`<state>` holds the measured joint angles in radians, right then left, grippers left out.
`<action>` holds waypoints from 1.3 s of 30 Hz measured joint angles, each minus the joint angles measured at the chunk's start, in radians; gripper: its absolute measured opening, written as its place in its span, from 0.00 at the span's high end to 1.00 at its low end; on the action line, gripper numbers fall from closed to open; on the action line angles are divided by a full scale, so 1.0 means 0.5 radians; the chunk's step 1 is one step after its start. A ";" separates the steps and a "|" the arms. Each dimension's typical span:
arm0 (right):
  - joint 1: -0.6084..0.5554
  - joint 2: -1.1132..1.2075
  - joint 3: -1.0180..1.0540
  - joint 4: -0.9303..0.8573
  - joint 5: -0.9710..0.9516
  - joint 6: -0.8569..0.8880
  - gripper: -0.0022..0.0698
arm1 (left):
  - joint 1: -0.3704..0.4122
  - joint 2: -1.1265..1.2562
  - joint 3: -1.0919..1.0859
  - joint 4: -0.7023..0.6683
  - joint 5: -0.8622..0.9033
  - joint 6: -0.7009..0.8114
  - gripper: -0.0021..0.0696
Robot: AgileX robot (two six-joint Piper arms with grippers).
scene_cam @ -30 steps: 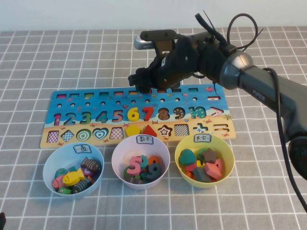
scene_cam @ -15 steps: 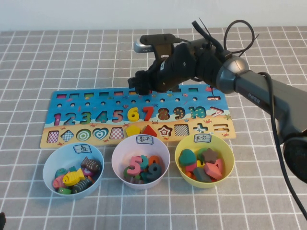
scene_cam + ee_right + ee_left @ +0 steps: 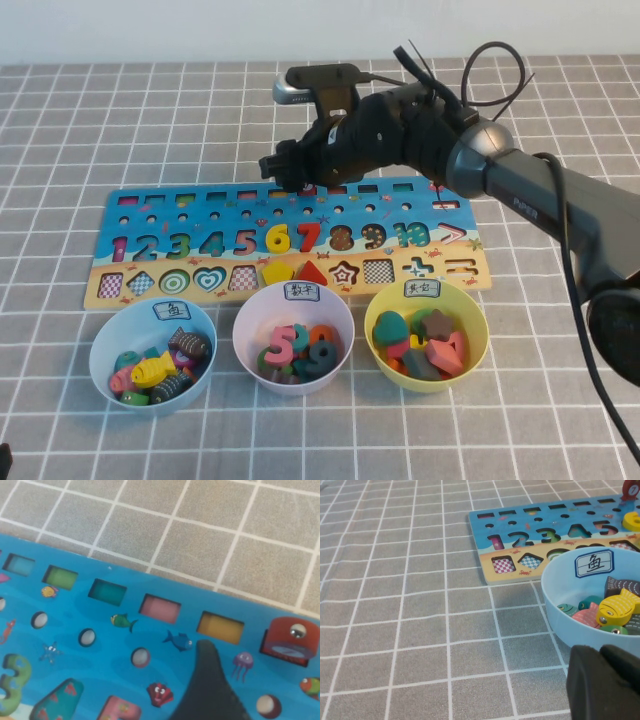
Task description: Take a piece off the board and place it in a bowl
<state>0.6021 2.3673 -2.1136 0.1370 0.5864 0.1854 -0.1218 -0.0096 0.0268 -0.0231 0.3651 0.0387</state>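
The board [image 3: 150, 215] lies across the table's middle. The small red piece [image 3: 290, 637] stands in a slot in the board's [image 3: 100, 625] top row. In the high view my arm mostly hides it. My right gripper [image 3: 290, 172] hovers open and empty over the board's far edge. One dark finger [image 3: 207, 680] shows beside the piece, not touching it. The pale blue bowl [image 3: 105, 340] stands in front of the board's left end, holding several fish pieces. My left gripper [image 3: 605, 685] is shut and empty, raised at the table's near left corner, away from this bowl [image 3: 555, 610].
A white-pink bowl [image 3: 250, 305] of numerals and a yellow bowl [image 3: 478, 335] of shapes stand in front of the board. The red numeral 7 [image 3: 308, 236] and a red triangle [image 3: 312, 272] sit on the board. A grey checked cloth [image 3: 80, 120] covers the table.
My right gripper has shifted a little to the left and toward the board's far edge. The red piece stays in its slot. The bowls and board have not moved.
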 joint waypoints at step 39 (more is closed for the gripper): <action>0.000 0.134 0.000 -0.049 -0.089 0.000 0.39 | 0.000 0.000 0.000 0.000 0.000 0.000 0.97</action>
<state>0.6021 2.4341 -2.1136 0.1124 0.5420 0.1854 -0.1218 -0.0096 0.0268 -0.0231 0.3651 0.0387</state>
